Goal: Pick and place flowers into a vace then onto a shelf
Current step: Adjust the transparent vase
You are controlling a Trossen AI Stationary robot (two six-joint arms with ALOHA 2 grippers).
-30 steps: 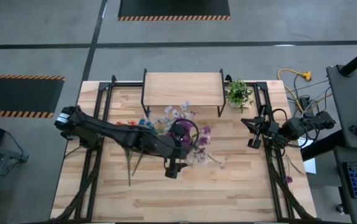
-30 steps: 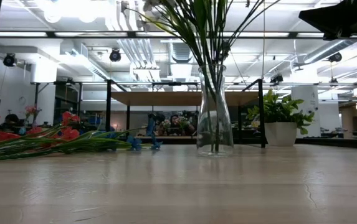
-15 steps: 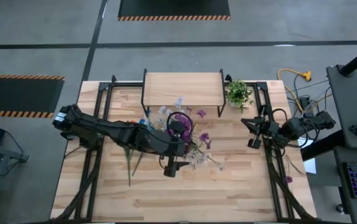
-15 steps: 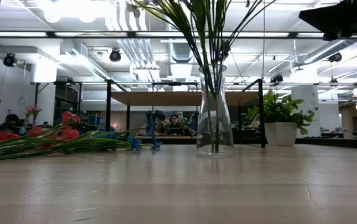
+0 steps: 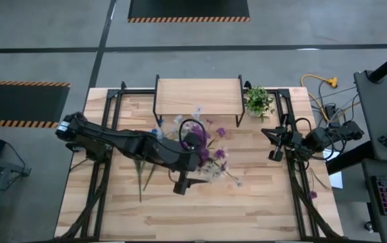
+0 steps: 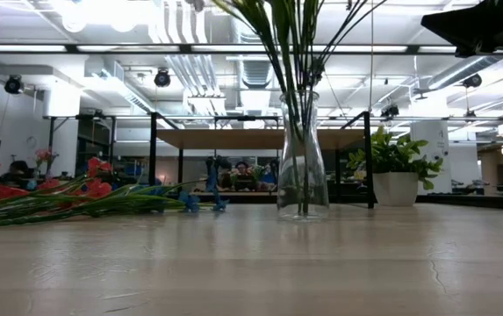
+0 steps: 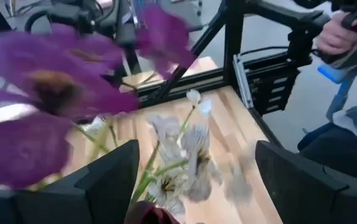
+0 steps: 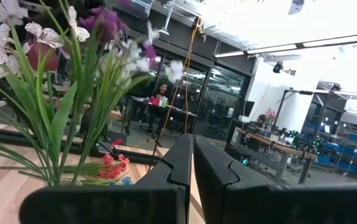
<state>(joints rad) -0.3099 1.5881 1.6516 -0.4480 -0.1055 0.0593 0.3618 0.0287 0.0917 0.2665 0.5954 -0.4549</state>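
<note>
My table is a wide top of wood planks, and near its back edge stands the shelf, a light board on thin black legs with nothing on it. A small potted plant sits just beside the shelf's right end.

My left arm reaches in from the left edge across the middle of the table. Its gripper hangs above the bouquet, just in front of the shelf, and its fingers are spread wide with nothing held between them; purple and white blossoms fill the space ahead of them.

My right gripper waits at the right edge of the table, well apart from the vase, and its fingers are pressed together on nothing.

The vase stands upright on the table in front of the shelf, clear glass, with green stems running down into it. The flowers in the vase spread purple and white heads out above its mouth. A second lot of flowers lies flat on the table to the left of the vase, red and blue blossoms on green stems, apart from the glass.
</note>
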